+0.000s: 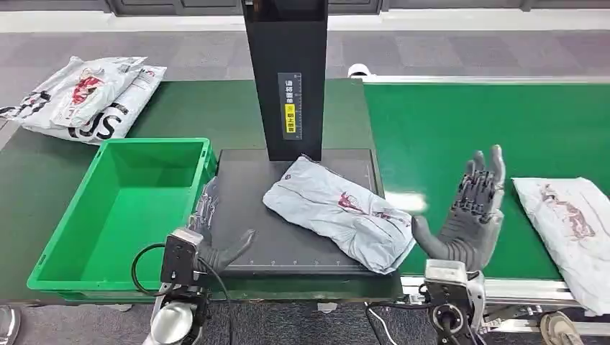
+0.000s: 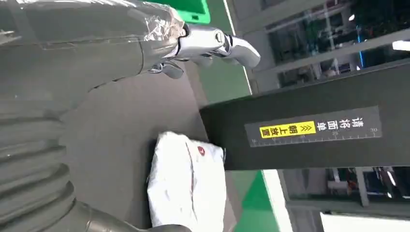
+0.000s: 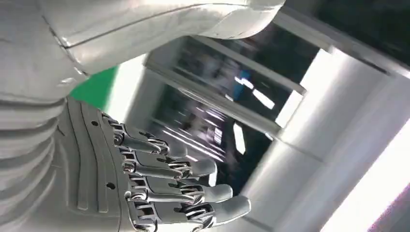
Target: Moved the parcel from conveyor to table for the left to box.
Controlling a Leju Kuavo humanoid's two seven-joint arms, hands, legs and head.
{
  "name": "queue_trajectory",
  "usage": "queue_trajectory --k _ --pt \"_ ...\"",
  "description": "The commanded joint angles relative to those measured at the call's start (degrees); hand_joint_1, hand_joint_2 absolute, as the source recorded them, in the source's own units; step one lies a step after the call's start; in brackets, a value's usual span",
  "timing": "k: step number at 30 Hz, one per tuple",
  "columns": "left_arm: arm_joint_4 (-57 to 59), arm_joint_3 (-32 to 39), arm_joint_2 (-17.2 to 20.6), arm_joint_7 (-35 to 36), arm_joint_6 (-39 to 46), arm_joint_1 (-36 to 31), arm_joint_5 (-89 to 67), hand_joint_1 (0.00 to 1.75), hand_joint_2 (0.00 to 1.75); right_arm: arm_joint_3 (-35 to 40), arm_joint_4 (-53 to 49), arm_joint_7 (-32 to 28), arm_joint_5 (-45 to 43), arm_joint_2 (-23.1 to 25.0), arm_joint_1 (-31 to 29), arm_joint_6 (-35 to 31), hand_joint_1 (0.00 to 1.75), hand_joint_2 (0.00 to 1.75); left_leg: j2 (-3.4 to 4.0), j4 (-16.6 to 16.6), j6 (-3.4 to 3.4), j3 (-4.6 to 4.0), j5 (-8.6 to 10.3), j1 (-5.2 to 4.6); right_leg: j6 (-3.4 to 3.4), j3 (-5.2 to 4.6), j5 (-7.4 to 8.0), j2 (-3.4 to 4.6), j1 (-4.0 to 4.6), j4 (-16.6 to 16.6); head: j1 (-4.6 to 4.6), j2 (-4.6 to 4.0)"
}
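At the centre of the head view, a crumpled grey plastic parcel with red print point(image 1: 338, 212) is lying diagonally on a flat black platform point(image 1: 244, 187), just below a tall black upright post point(image 1: 286, 72) that is carrying a yellow label. The left hand point(image 1: 212, 230) is resting at the platform's lower left edge, fingers spread and holding nothing, with bare platform separating its thumb from the parcel's nearest corner. The right hand point(image 1: 471, 212) is hovering to the right of the parcel over a bright green conveyor belt point(image 1: 467, 122), palm turned toward the parcel, fingers point(image 1: 483, 176) pointing up and apart, gripping nothing; its thumb is sitting just beside the parcel's lower right end, and whether they are touching cannot be told. A green plastic crate point(image 1: 54, 248) is standing at the left of the frame, against the platform's left edge. A second grey printed bag point(image 1: 568, 215) is lying on the belt at the right edge, and several white printed bags point(image 1: 86, 93) are piling in the upper left on a darker green surface.
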Motion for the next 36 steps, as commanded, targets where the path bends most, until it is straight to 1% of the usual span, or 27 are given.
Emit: queue_trajectory --k 1,3,5,6,8,12,16,17,21,22,23,25,28,29,33,36 --pt "15.89 -6.64 0.23 4.26 5.31 -11.53 -22.59 0.0 1.75 -8.04 -8.49 -0.7 -1.0 6.31 -0.17 0.04 0.0 1.75 -0.25 -0.06 0.01 0.01 0.06 -0.04 -0.03 0.07 -0.05 -0.3 -0.03 -0.01 0.0 -0.02" --pt "17.36 -6.46 -0.36 4.34 5.27 -12.65 -22.89 0.0 1.75 -8.12 -7.9 -0.89 -0.91 6.55 -0.53 0.04 0.0 1.75 -0.33 -0.08 0.02 0.02 0.12 -0.01 -0.02 0.13 -0.01 -0.4 0.01 -0.08 0.0 0.0" --pt "17.36 -6.46 -0.36 4.34 5.27 -12.65 -22.89 0.0 1.75 -8.12 -7.9 -0.89 -0.91 6.55 -0.53 0.04 0.0 1.75 -0.12 -0.03 0.02 0.0 0.05 -0.02 0.0 0.05 0.0 -0.16 -0.01 -0.03 0.0 0.0" --pt "17.43 -6.87 -0.08 4.05 5.38 -12.6 -23.57 0.0 1.75 -8.27 -7.68 -1.36 -1.14 6.71 -0.42 0.04 0.0 1.75 -0.12 -0.09 0.04 0.06 0.08 -0.01 -0.01 0.13 0.03 -0.19 0.0 -0.09 0.0 0.0" --pt "22.72 -10.31 0.06 4.15 3.61 -17.13 -27.57 0.0 1.75 -7.34 -6.78 -1.09 -1.99 6.19 -1.15 0.04 0.0 1.75 -0.03 -0.05 0.01 0.06 0.05 -0.03 -0.02 0.08 0.02 -0.08 -0.02 -0.03 0.0 0.0" --pt "32.64 -14.3 -3.16 2.51 2.34 -24.92 -29.22 0.0 1.75 -6.31 -5.02 -0.7 -1.95 6.15 -2.67 0.04 0.0 1.75 -0.27 -0.03 0.03 0.01 0.14 0.0 -0.01 0.12 0.04 -0.37 0.01 -0.05 0.0 0.0" --pt "38.69 -17.28 -6.06 1.68 0.6 -29.61 -29.33 0.0 1.75 -5.75 -3.64 -0.39 -2.25 6.53 -3.9 0.04 0.0 1.75 -0.13 0.0 0.02 0.01 0.15 0.0 0.02 0.09 0.11 -0.22 0.01 -0.04 0.0 -0.02" --pt "38.91 -17.36 -6.31 1.75 0.57 -29.89 -29.27 0.0 1.75 -5.74 -3.56 -0.4 -2.15 6.64 -3.95 0.04 0.0 1.75 -0.18 -0.03 0.03 0.02 0.18 0.0 0.02 0.13 0.13 -0.29 0.01 -0.08 0.0 0.0" --pt "39.44 -17.53 -6.35 1.6 0.98 -29.95 -29.07 0.0 1.75 -5.73 -3.71 -0.38 -2.11 6.61 -3.8 0.04 0.0 1.75 0.0 -0.08 0.01 0.12 0.13 0.01 0.01 0.18 0.16 -0.12 0.02 -0.14 0.0 0.0" --pt "40.58 -18.04 -6.87 1.27 0.19 -30.81 -28.72 0.0 1.75 -5.39 -3.31 -0.04 -2.34 6.55 -4.19 0.04 0.0 1.75 0.02 -0.23 0.03 0.23 0.18 0.03 0.0 0.3 0.22 -0.14 0.05 -0.31 0.0 -0.02" --pt "41.26 -18.16 -7.28 1.08 -0.11 -31.24 -28.41 0.0 1.75 -5.24 -3.14 -0.02 -2.38 6.57 -4.37 0.04 0.0 1.75 0.09 -0.1 0.01 0.15 0.12 0.02 0.0 0.18 0.17 -0.03 0.03 -0.15 0.0 0.0" --pt "43.91 -18.75 -8.78 1.09 -0.93 -32.83 -27.97 0.0 1.75 -4.88 -2.46 0.13 -2.42 6.7 -5.13 0.04 0.0 1.75 -0.09 0.01 0.0 0.01 0.13 0.02 0.01 0.08 0.13 -0.16 0.03 -0.04 0.0 0.0" --pt "51.29 -20.78 -12.39 1.42 -1.64 -36.79 -28.19 0.0 1.75 -4.44 -1.51 0.33 -1.6 7.6 -6.31 0.04 0.0 1.75 -0.16 -0.05 0.03 0.03 0.17 0.02 0.02 0.14 0.15 -0.24 0.04 -0.12 0.0 0.0" --pt "52.67 -20.86 -13.04 1.47 -2.38 -37.49 -27.87 0.0 1.75 -4.37 -1.46 0.46 -1.45 7.81 -6.48 0.04 0.0 1.75 -0.07 -0.04 0.04 0.02 0.14 0.01 0.03 0.11 0.17 -0.12 0.03 -0.11 0.0 -0.02" --pt "57.82 -22.31 -15.12 2.18 -3.48 -40.34 -28.47 0.0 1.75 -4.57 -1.92 0.91 -1.11 8.51 -6.67 0.04 0.0 1.75 -0.07 0.04 0.02 -0.04 0.12 0.01 0.04 0.03 0.14 -0.12 0.02 -0.02 0.0 0.0" --pt "58.28 -25.44 -15.41 3.47 -5.24 -41.8 -28.23 0.0 1.75 -4.77 -2.56 1.1 -1.33 8.58 -6.26 0.04 0.0 1.75 -0.03 -0.02 0.03 0.02 0.12 0.02 0.03 0.13 0.16 -0.1 0.02 -0.1 0.0 0.0"
